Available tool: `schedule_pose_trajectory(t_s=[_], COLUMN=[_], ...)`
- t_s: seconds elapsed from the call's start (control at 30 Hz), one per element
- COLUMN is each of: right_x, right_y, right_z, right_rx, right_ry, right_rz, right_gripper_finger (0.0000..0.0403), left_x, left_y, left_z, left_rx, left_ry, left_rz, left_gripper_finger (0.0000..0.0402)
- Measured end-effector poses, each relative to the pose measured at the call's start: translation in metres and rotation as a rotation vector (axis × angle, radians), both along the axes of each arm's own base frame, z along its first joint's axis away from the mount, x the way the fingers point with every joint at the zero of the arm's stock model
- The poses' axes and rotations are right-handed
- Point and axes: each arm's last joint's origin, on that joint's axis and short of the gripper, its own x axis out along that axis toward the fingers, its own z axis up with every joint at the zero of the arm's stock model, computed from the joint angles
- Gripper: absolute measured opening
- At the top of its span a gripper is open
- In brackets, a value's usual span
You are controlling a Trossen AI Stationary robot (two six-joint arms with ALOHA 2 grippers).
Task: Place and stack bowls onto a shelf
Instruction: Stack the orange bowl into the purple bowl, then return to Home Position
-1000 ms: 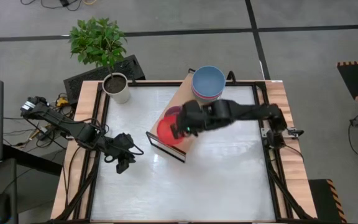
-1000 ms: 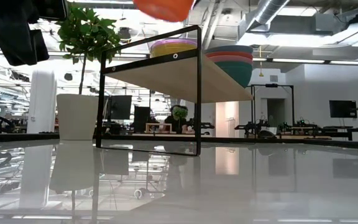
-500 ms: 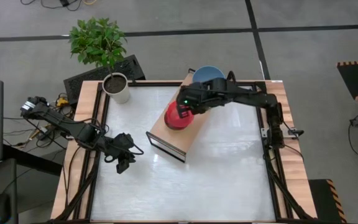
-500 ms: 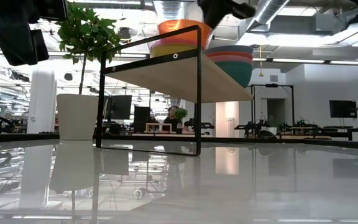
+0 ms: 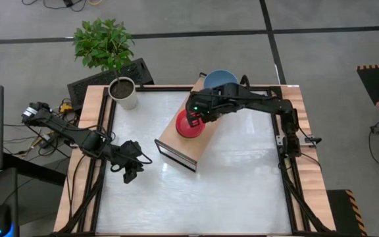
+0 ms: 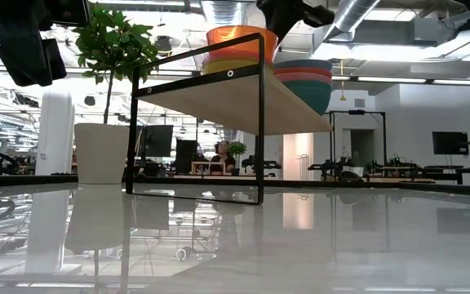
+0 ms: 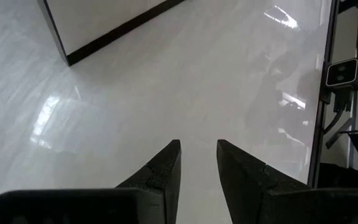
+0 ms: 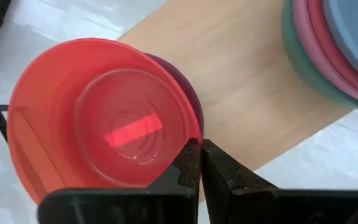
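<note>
The red bowl sits nested on top of the small bowls' stack on the light-wood shelf. Purple shows under it in the right wrist view and yellow in the low view. My right gripper is shut on the red bowl. The larger bowls' stack, blue on top, stands at the shelf's far end. My left gripper waits open above the table's left side. My right gripper pinches the red bowl's rim between its two fingers, on the side facing the larger stack. The fingers come from above, pointing down, one inside the bowl and one outside. The bowl stands upright, its base nested in the small stack.
A white pot with soil stands at the table's far left corner, a leafy plant growing in it. Bare board lies between the two stacks. Dark frame rails run along the table's left and right edges.
My right gripper has carried the red bowl from above the shelf's near end along the board toward the far end and lowered it onto the small stack. The bowl now rests nested there. It has stayed still for the last half second.
</note>
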Motion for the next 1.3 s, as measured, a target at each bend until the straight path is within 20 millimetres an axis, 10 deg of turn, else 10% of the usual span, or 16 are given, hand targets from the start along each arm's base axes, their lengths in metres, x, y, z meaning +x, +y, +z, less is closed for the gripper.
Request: schedule_pose_trajectory(t_s=[0.53, 0.77, 1.03, 1.3], right_x=[-0.001, -0.025, -0.099, -0.167], right_y=[0.0, 0.018, 0.042, 0.062], right_z=[0.004, 0.048, 0.102, 0.141], right_rx=[-0.023, -0.129, -0.363, -0.386], right_ry=[-0.019, -0.148, -0.137, -0.36], right_rz=[0.044, 0.227, 0.627, 0.726], right_gripper_finger=[0.0111, 0.0111, 0.0112, 0.0113], left_x=[0.0, 0.004, -0.019, -0.089], left_y=[0.001, -0.002, 0.016, 0.052], left_z=[0.0, 0.012, 0.104, 0.191], left_rx=[0.006, -0.052, 0.189, 0.463], left_ry=[-0.005, -0.078, -0.304, -0.59], left_rz=[0.026, -0.017, -0.061, -0.026], left_gripper_finger=[0.0089, 0.0089, 0.0089, 0.0089])
